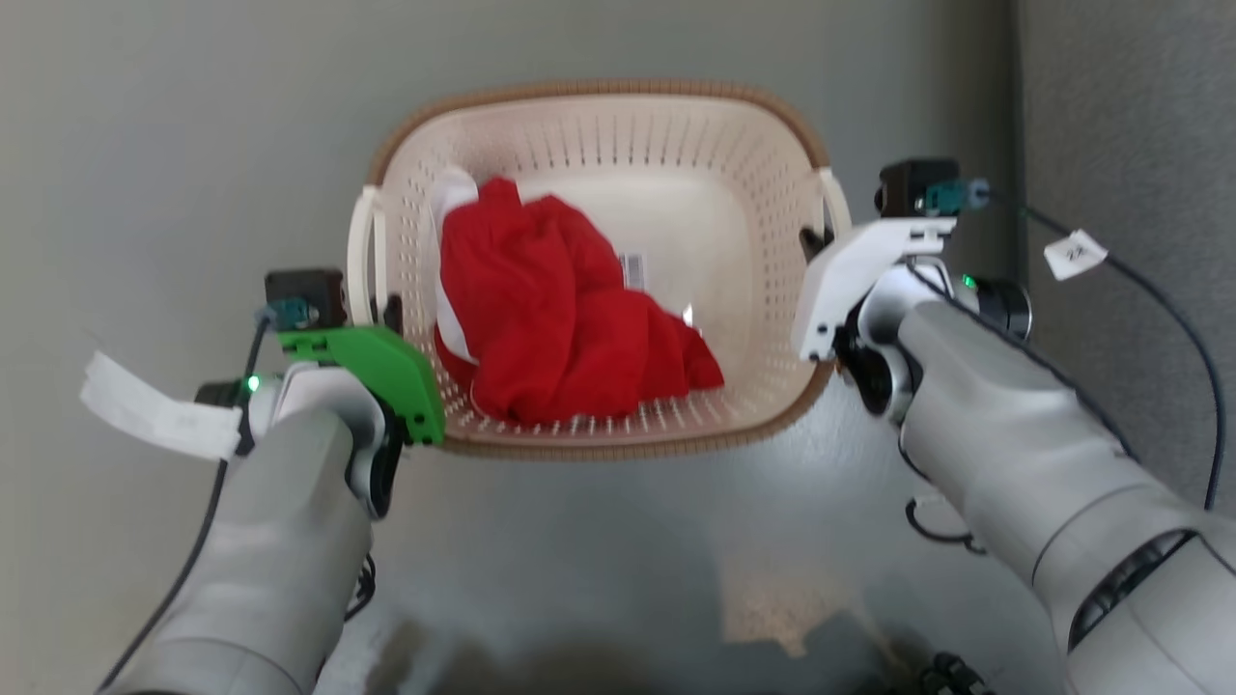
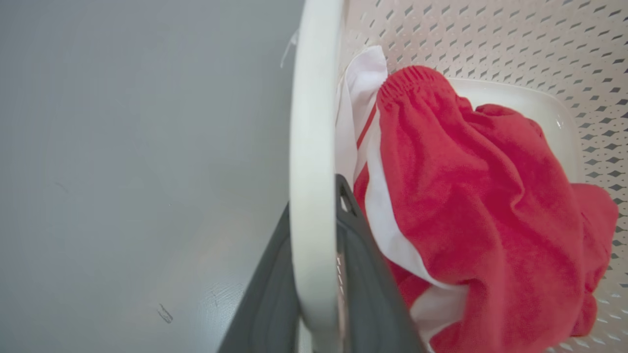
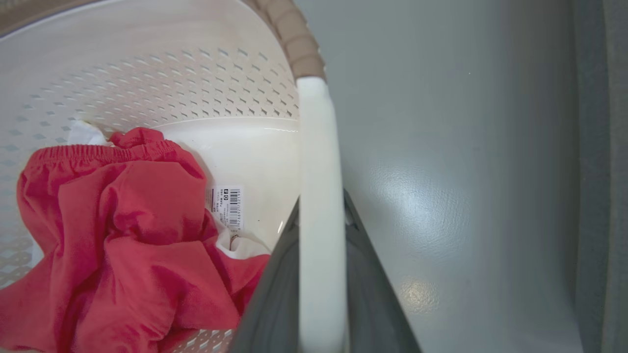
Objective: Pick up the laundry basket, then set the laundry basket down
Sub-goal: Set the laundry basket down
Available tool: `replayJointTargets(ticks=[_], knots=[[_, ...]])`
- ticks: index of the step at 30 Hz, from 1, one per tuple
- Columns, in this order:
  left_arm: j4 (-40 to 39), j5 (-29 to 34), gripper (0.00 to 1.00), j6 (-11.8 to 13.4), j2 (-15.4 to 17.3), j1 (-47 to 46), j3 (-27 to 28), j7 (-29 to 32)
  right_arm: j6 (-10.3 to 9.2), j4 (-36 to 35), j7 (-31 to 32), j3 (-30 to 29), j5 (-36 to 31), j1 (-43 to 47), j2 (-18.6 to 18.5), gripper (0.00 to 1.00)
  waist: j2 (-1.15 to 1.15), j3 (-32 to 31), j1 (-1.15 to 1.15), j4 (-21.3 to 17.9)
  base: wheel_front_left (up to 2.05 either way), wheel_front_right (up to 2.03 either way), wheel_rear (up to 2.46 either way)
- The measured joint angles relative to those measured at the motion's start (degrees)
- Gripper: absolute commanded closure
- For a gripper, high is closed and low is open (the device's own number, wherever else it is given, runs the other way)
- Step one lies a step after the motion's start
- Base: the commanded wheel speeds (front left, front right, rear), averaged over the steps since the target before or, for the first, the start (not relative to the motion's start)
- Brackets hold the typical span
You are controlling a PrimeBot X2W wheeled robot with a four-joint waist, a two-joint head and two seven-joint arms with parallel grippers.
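One laundry basket (image 1: 599, 135) with two white handles (image 1: 359, 251), one red garment (image 1: 550, 309), two arms (image 1: 280, 541).

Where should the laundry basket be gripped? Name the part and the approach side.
Take the laundry basket by its two side handles, left handle and right handle, one arm each, coming from above each handle. Each is a slim bar standing off the rim, so fingers can straddle it.

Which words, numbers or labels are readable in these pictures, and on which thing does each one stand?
"22", perhaps, blurred: on the white tag at the head view's right.
Barcode sticker on the floor of the laundry basket: print too small to read.
Paper tag at the head view's lower left: no writing legible.
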Motion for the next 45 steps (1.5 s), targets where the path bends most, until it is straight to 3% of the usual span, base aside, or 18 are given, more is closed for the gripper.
replayJointTargets(ticks=[14, 44, 45], knots=[[-0.09, 0.49, 1.0, 0.24, 0.0, -6.64, 0.19, -2.65, 0.07, 2.16, -3.75, -1.15, -0.77, -7.1, -0.01, 1.0, 0.0, 11.15, 0.0, 0.11, 0.0, 0.0, 0.0], [2.15, 2.08, 1.0, -0.36, -0.13, -11.24, 0.11, -4.7, 0.08, 3.63, -7.19, 0.0, -1.15, -10.98, 0.09, 1.0, 0.0, 17.19, 0.0, 0.46, 0.0, 0.0, 0.0], [2.26, 2.08, 0.73, -0.36, -0.2, -11.24, 0.1, -5.04, 0.08, 3.79, -7.33, 0.02, -1.16, -10.98, 0.12, 0.88, 0.0, 17.16, 0.0, 0.47, 0.0, 0.0, 0.0]])
